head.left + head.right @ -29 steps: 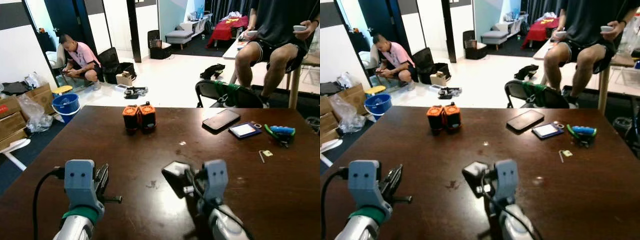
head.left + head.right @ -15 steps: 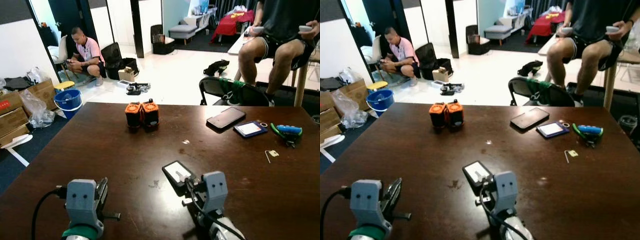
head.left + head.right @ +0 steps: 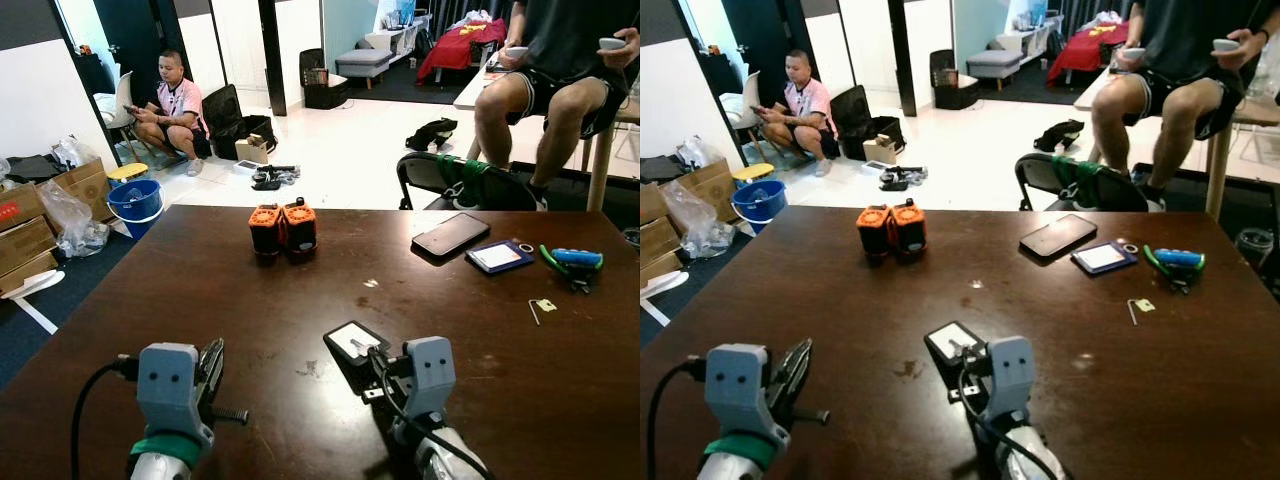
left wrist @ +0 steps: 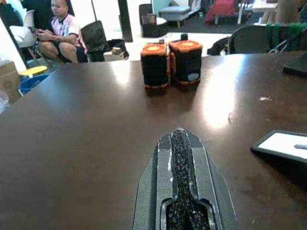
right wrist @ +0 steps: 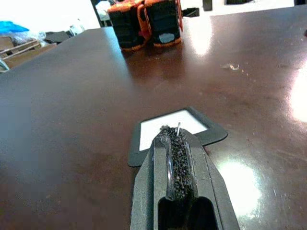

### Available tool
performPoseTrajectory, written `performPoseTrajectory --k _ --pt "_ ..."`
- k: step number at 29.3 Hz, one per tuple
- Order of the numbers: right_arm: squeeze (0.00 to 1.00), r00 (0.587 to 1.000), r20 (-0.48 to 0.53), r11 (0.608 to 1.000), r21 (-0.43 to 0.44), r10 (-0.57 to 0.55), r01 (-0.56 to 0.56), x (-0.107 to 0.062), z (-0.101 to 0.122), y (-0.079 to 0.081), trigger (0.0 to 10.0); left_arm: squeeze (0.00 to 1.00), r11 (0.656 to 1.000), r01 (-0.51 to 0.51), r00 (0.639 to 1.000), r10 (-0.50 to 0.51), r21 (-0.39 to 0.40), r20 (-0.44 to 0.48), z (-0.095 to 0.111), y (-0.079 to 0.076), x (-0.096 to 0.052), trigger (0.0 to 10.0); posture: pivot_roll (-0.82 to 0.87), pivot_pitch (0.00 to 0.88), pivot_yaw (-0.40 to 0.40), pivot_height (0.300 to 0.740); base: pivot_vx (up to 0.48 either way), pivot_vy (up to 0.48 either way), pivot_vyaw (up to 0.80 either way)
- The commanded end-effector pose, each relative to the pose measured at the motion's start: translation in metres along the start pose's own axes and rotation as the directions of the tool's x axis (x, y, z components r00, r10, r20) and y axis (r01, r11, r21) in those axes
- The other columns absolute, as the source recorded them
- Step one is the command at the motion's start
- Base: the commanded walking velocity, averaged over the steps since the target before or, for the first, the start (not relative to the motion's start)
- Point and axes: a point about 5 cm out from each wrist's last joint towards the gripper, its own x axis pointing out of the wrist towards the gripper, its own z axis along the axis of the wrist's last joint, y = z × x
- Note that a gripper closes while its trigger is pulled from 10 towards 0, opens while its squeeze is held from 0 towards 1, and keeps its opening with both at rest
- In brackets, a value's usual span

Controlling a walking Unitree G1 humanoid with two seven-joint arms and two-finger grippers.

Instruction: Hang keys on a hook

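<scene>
My right gripper (image 5: pixel 176 136) is clenched, fingers pressed together, holding a flat black tag with a white face (image 5: pixel 169 129) above the brown table (image 3: pixel 200 300). A thin metal bit is sticking up at the fingertips; can't tell if it's a key or a hook. My left gripper (image 4: pixel 179 139) is also clenched, empty, hanging over bare tabletop. Two orange-and-black battery packs (image 3: pixel 283 228) are standing farther out, near the far edge of the table. At the far right a small key with a tag (image 3: pixel 537 309) is lying near green pliers (image 3: pixel 566 266), a card holder (image 3: pixel 499 257) and a phone (image 3: pixel 451 235). Two people are sitting beyond the table.
</scene>
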Motion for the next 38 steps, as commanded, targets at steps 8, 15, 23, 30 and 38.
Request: performPoseTrajectory --k 8,15,23,30,38 --pt "0.00 1.000 0.000 1.000 0.019 0.008 -0.008 0.003 0.000 0.001 10.0 0.00 1.000 -0.001 1.000 0.001 0.004 0.005 0.001 0.002 0.000 10.0 -0.05 0.000 0.179 0.740 -0.261 0.000 0.00" --pt "0.00 1.000 -0.003 1.000 0.002 0.026 -0.026 0.005 0.003 -0.001 10.0 0.00 1.000 -0.026 1.000 0.026 -0.011 0.006 -0.001 0.002 0.001 10.0 -0.07 0.000 0.146 0.740 -0.259 0.000 0.00" --pt "0.00 0.998 -0.017 0.998 -0.032 0.061 -0.061 0.009 0.008 -0.007 10.0 0.00 0.997 -0.070 0.997 0.070 -0.038 0.013 -0.004 0.001 0.000 10.0 -0.09 0.007 0.087 0.740 -0.254 0.000 0.00" --pt "0.00 0.996 -0.025 0.996 -0.040 0.084 -0.085 0.009 0.008 -0.006 10.0 0.00 0.996 -0.076 0.997 0.077 -0.048 0.016 -0.005 -0.002 -0.002 10.0 -0.09 0.006 0.079 0.740 -0.254 0.000 0.00" --pt "0.00 0.996 -0.029 0.996 -0.038 0.081 -0.082 0.009 0.008 -0.007 10.0 0.00 0.996 -0.071 0.997 0.072 -0.051 0.017 -0.005 -0.003 -0.002 10.0 -0.09 0.007 0.088 0.740 -0.255 0.000 0.00"
